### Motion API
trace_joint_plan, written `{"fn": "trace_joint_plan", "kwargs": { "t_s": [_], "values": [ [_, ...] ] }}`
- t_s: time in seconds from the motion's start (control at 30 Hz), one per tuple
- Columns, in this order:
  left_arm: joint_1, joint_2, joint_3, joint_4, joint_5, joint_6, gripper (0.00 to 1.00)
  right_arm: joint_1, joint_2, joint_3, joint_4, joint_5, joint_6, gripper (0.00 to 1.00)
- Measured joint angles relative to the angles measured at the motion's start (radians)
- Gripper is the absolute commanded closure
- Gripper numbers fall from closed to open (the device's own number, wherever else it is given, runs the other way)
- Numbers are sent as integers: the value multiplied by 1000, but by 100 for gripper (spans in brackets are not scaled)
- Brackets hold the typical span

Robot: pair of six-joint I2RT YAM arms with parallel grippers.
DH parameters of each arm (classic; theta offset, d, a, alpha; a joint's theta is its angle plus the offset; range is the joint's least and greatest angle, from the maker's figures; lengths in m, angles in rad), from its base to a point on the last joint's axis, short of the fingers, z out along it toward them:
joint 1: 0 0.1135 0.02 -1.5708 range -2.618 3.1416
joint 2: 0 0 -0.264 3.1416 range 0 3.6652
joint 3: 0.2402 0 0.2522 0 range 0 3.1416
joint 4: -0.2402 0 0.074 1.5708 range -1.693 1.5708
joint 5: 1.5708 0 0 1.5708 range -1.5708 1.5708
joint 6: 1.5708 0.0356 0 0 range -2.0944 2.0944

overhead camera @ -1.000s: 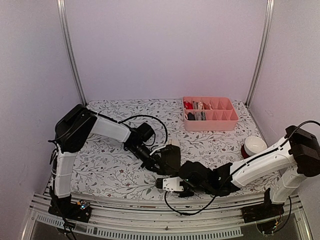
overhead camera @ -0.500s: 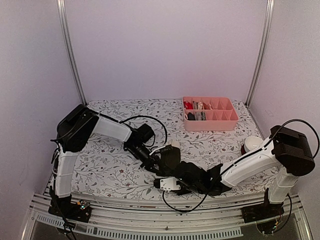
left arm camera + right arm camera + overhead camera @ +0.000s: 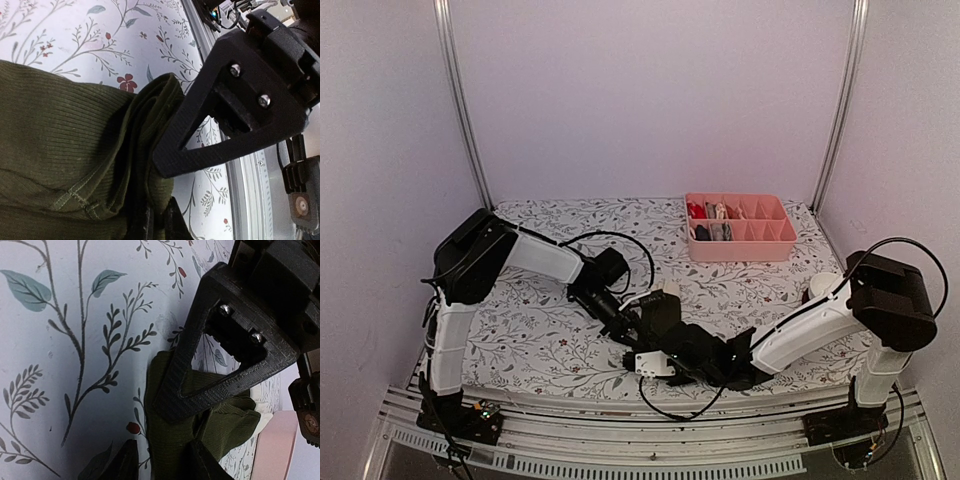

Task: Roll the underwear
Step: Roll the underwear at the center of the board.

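The dark olive underwear [image 3: 662,312] lies bunched on the flowered table, near the front middle. My left gripper [image 3: 638,328] is at its left side and is shut on a fold of the ribbed olive cloth [image 3: 65,150], which is pinched between the left gripper's [image 3: 160,197] jaws. My right gripper [image 3: 655,347] reaches in from the front, and its [image 3: 165,440] jaws are closing on the near edge of the same cloth [image 3: 220,425]. A white bowl [image 3: 832,288] sits on a dark red one [image 3: 810,301] at the right edge.
The pink divided tray [image 3: 760,245] stands at the back right with small items in its left cells. A small whitish piece [image 3: 670,291] lies just behind the olive cloth. The metal front rail [image 3: 620,440] runs close below both grippers.
The right arm's elbow has swung left and lower, and its gripper has come down against the olive cloth. The left gripper has stayed on the cloth.
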Motion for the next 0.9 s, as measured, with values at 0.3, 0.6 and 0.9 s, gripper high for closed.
{"fn": "trace_joint_plan", "kwargs": {
  "t_s": [0.3,0.6,0.9],
  "values": [
    [1,0,0,-4,2,0,100,-31,48,63,-39,31,64,80],
    [1,-2,0,-8,0,16,76,-45,52,98,-122,-12,129,97],
    [3,-182,-121,6,-97,64,24,-81,34,119,-180,-162,200,97]
  ]
}}
